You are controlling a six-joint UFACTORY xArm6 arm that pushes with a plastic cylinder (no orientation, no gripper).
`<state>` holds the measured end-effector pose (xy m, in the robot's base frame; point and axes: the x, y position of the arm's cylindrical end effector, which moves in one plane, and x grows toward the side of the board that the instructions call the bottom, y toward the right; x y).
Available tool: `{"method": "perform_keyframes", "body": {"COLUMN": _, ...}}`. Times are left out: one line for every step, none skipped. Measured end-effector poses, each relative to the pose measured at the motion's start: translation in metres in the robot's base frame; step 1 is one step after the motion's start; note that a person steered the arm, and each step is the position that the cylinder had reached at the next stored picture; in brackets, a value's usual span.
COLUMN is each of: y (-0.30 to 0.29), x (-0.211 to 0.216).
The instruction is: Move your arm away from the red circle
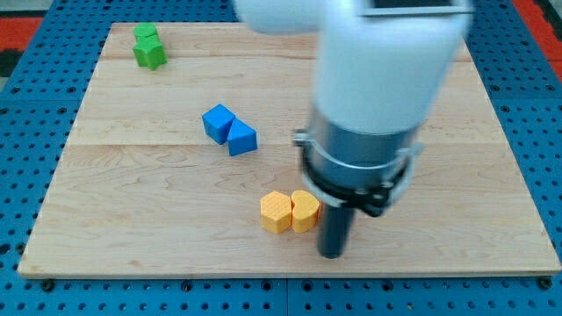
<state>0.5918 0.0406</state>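
Observation:
My tip [331, 254] rests on the wooden board [132, 202] near the view's bottom, just right of two yellow blocks: a yellow hexagon [275, 211] and a yellow heart [305, 211] that touch each other. The tip is close to the heart's lower right side. No red circle shows; the arm's white and grey body [378, 96] hides much of the board's right half.
Two blue blocks, a cube [218, 122] and a wedge-like one [241, 138], touch left of the arm. Two green blocks [147, 46] sit at the view's top left. The blue pegboard [26, 132] surrounds the board.

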Motion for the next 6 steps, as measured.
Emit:
{"method": "perform_keyframes", "body": {"y": 0.043, "x": -0.026}}
{"method": "perform_keyframes", "body": {"y": 0.055, "x": -0.053}}
{"method": "perform_keyframes", "body": {"y": 0.080, "x": -0.041}}
{"method": "perform_keyframes", "body": {"y": 0.136, "x": -0.044}}
{"method": "perform_keyframes", "body": {"y": 0.161, "x": -0.049}}
{"method": "perform_keyframes", "body": {"y": 0.162, "x": -0.049}}
